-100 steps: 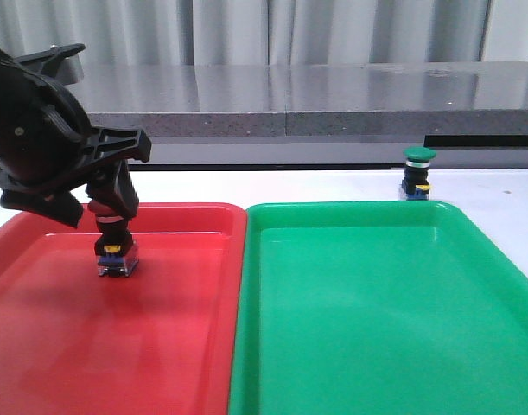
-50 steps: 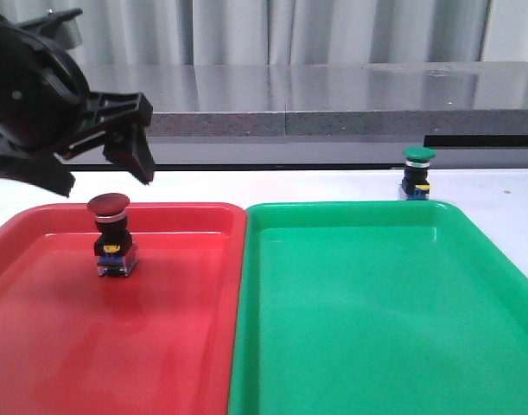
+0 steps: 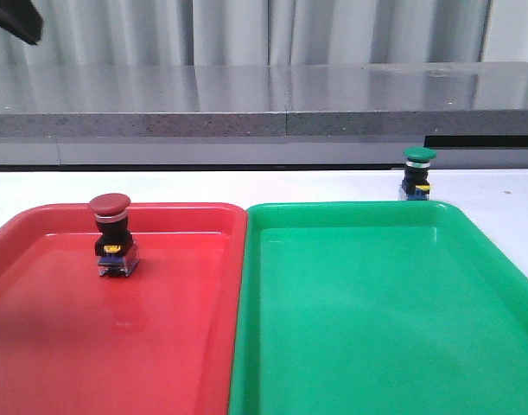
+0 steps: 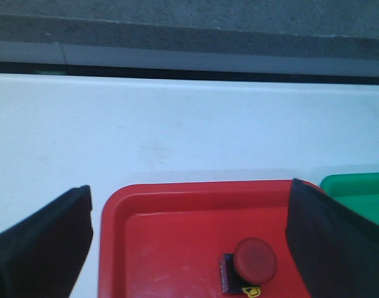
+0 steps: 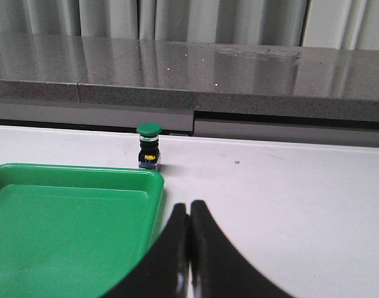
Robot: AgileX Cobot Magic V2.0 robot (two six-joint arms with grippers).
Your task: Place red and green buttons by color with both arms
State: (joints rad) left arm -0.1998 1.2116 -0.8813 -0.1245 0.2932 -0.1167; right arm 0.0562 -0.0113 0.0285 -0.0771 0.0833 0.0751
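Over the white tabletop (image 3: 246,183), the red button (image 3: 111,233) is already parked upright in the red tray (image 3: 39,346). The green button (image 3: 417,173) is left outside, just behind the green tray (image 3: 376,328). The left gripper (image 4: 189,248) is spread wide and empty, while the right gripper (image 5: 189,248) is pressed together on nothing.

Only 1 corner of the left arm (image 3: 13,19) shows in front view; its gripper seems out of frame.

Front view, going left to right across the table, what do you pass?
Red button standing in the red tray → green tray → green button on the white table, just beyond the green tray's far right corner.
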